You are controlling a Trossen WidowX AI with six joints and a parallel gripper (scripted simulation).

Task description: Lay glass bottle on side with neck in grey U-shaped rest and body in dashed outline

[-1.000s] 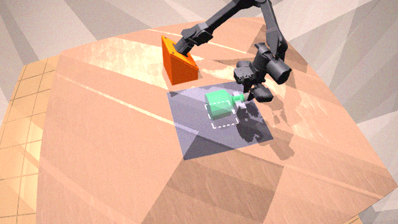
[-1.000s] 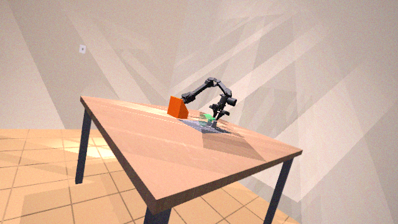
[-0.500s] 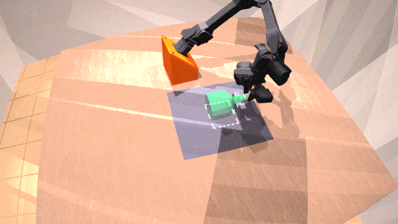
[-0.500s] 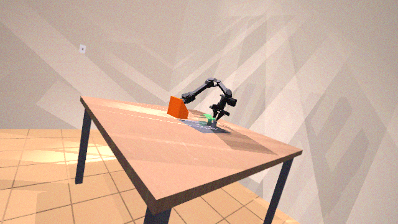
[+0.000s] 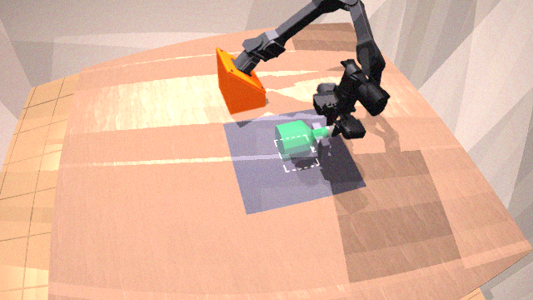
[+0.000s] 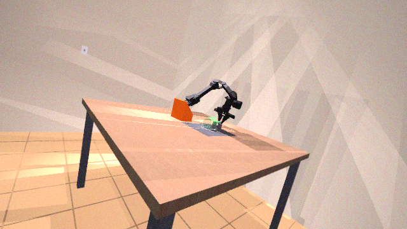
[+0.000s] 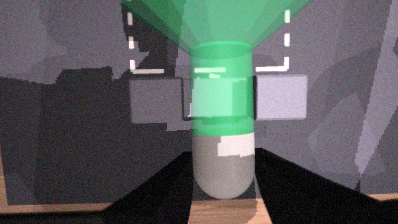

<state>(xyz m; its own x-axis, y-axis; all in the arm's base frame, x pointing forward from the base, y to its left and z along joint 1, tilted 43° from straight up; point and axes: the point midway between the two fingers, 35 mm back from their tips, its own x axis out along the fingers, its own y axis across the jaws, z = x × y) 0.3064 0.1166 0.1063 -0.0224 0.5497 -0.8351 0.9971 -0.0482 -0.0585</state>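
Gripping the bottle at the capped end of its neck, the tool (image 5: 333, 129) (image 6: 220, 123) (image 7: 222, 158) has it, and from the top view we see the glass bottle (image 5: 295, 135) (image 6: 211, 121) (image 7: 222, 60) already on its side above the blue-grey mat (image 5: 258, 187) (image 6: 210, 133) (image 7: 330, 165). Its body overlaps the dashed outline (image 5: 302, 168) (image 7: 287, 35) only in part, spilling toward the orange base mount (image 5: 246, 96) (image 6: 181, 109), and it looks raised, by my reading! Over to the exterior view: small and distant, the bottle lies roughly level at the grey rest (image 5: 324, 147) (image 6: 219, 126) (image 7: 281, 97), though whether glass meets mat I cannot tell. Now the wrist view, and it's lovely: the neck runs between the two posts, lined up with the outline beyond. So picking and laying over look done; what's left, I judge, is a gentle final lowering, then release and a clean retreat.
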